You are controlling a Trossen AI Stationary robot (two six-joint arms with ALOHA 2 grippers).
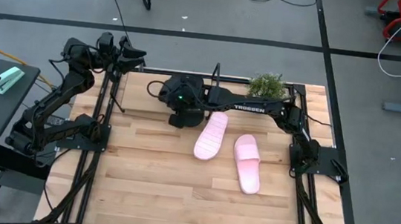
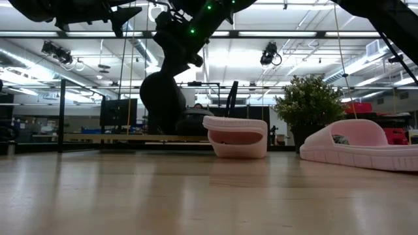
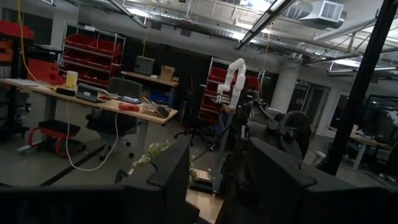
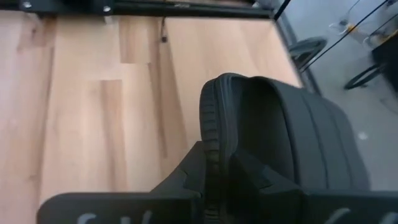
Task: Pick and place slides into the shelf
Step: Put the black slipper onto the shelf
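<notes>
Right gripper (image 4: 214,180) clamped on a black slide (image 4: 273,130) above the surface (image 1: 156,182). Two pink slides (image 1: 211,135) lie beside. Left gripper (image 1: 128,56) raised at the corner, part open.

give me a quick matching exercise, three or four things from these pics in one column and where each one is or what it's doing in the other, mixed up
Things:
1. black slide
2. two pink slides
3. potted plant
4. left gripper

Places or states:
A. at the table's back edge
B. lying free on the wooden table top
C. raised over the table's back left corner, holding nothing
D. clamped in the right gripper

Pairs: 1-D, 2-B, 3-A, 4-C
</notes>
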